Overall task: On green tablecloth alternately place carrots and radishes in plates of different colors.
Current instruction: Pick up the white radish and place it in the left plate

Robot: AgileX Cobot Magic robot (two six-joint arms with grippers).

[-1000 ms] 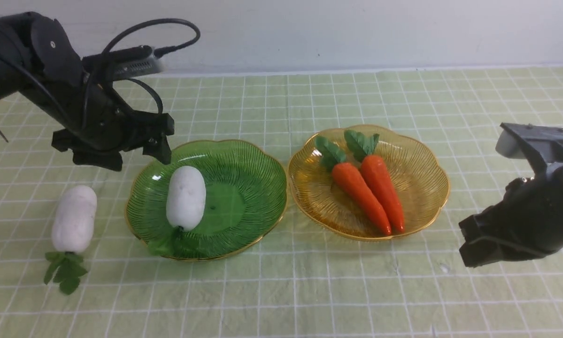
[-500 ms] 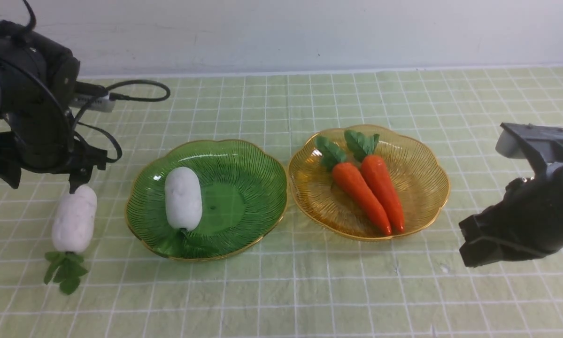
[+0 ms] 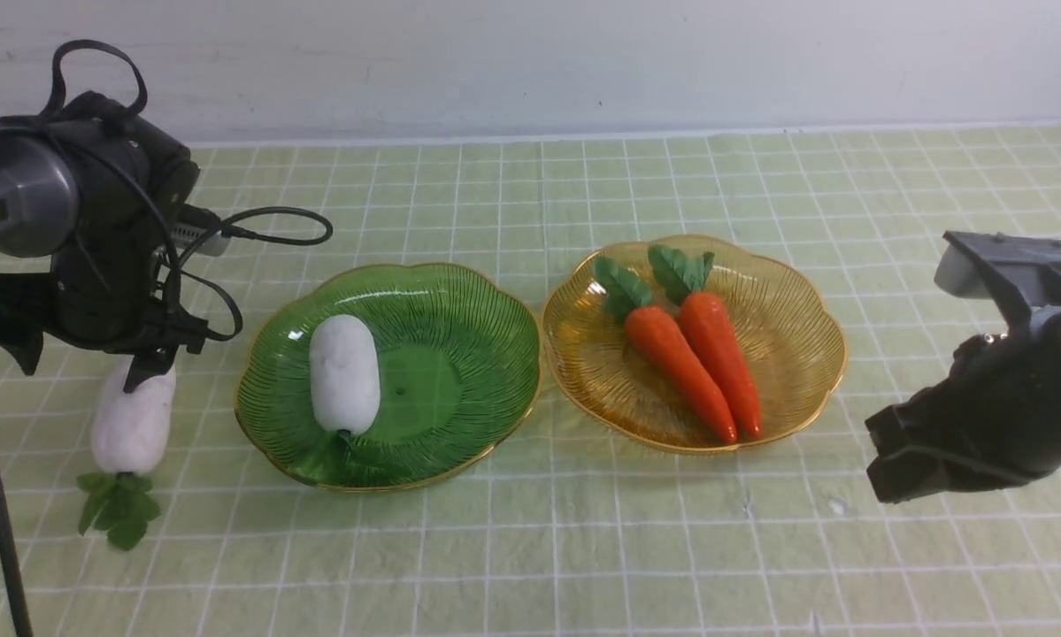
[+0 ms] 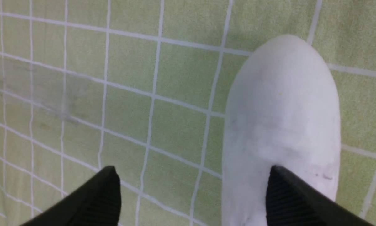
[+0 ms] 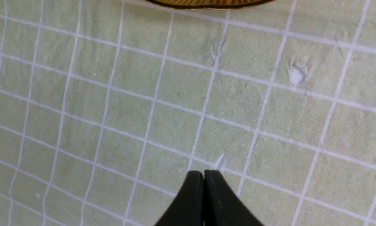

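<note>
L tool (image 3: 83, 363) (image 4: 192, 175) hangs left of the green plate (image 3: 459, 301), fingers wide apart, nothing clamped. Loose radish (image 3: 132, 425) (image 4: 282, 119) lies on the green tablecloth (image 3: 583, 548) left of that plate, leaves toward cam. It's not centred btwn the fingers: its far end sits under the finger nearer the plate, other finger over bare cloth. Contact w/ radish: can't tell. 2nd radish (image 3: 344, 372) lies inside the green plate, left half. Amber plate (image 3: 787, 318) sits just right of the green plate w/ both carrots (image 3: 676, 367) side by side in it. R tool (image 3: 880, 482) (image 5: 203, 179) is well right of the green plate, past the amber one, fingers pressed together on nothing.
</note>
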